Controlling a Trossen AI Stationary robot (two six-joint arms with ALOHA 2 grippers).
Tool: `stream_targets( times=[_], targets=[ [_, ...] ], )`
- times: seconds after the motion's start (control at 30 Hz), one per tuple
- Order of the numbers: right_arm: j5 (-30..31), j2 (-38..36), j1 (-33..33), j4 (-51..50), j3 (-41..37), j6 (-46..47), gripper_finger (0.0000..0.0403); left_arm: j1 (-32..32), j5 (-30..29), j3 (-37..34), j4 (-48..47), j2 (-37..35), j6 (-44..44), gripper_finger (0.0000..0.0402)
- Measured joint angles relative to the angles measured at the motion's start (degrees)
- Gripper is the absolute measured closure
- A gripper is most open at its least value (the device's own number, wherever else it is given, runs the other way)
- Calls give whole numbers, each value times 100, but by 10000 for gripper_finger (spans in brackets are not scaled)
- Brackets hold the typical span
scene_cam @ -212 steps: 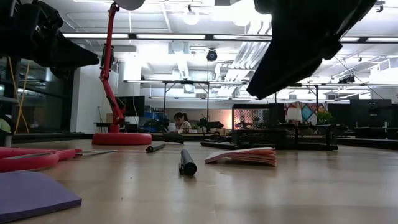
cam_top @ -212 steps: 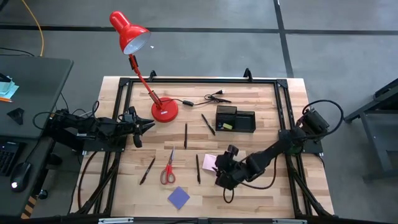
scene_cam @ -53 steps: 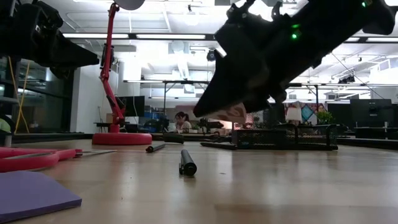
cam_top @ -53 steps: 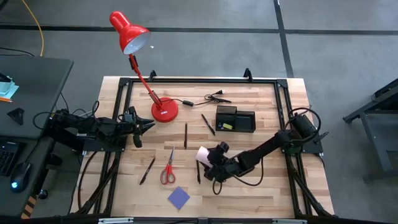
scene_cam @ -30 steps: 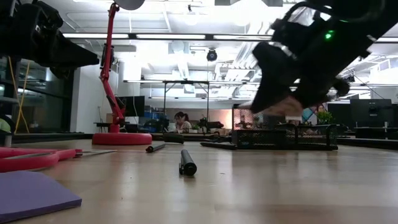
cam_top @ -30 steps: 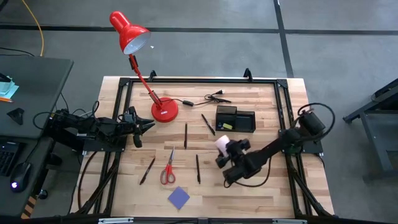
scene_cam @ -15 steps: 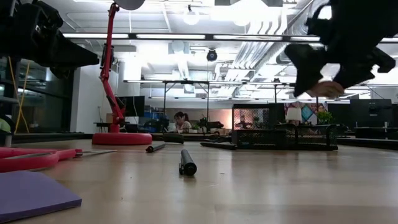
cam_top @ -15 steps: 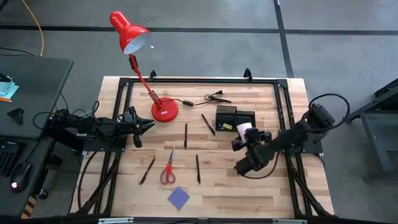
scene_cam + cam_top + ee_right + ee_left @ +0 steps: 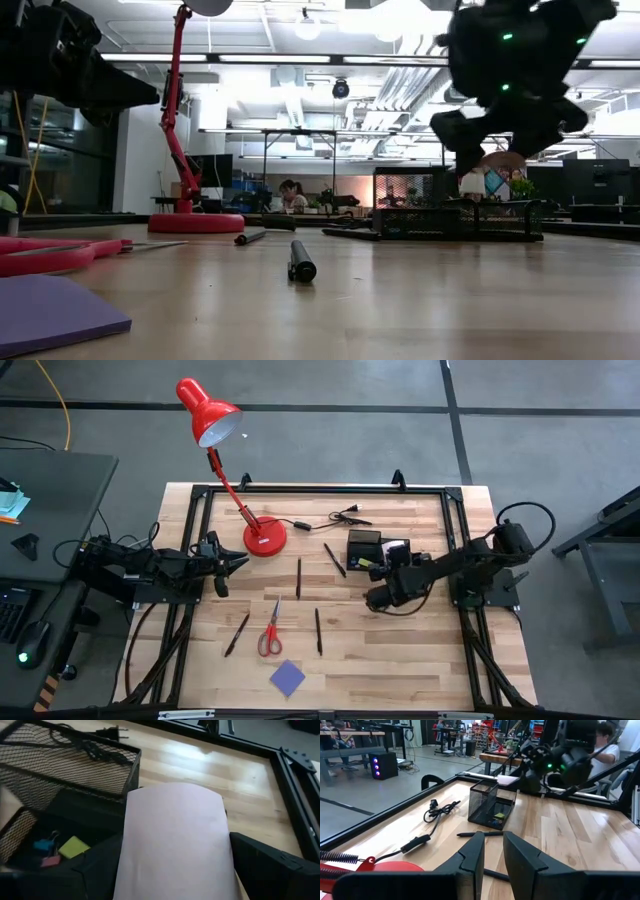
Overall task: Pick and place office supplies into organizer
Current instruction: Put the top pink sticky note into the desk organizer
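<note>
Right gripper (image 9: 397,552) is clamping the pink square note pad (image 9: 175,840) between wide jaws above the black mesh organizer (image 9: 372,542), whose yellow piece (image 9: 73,847) both wrist views are revealing; left gripper (image 9: 232,563), nearly clenched, is idling at nine o'clock.

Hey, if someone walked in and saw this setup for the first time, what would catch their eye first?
Probably the tall red desk lamp at the table's far left. Next, the right gripper holding the pink note pad just above the black mesh organizer. The red-handled scissors lie near the front edge; the left gripper waits at the left side.
</note>
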Motion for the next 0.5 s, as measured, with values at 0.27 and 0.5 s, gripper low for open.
stream_targets(
  times=[0.27,0.5],
  targets=[
    [-27,10,-401,31,0,-398,73,0,2,0,0,0,1,339],
    [-86,224,-569,6,0,-406,73,0,2,0,0,0,1,339]
  ],
)
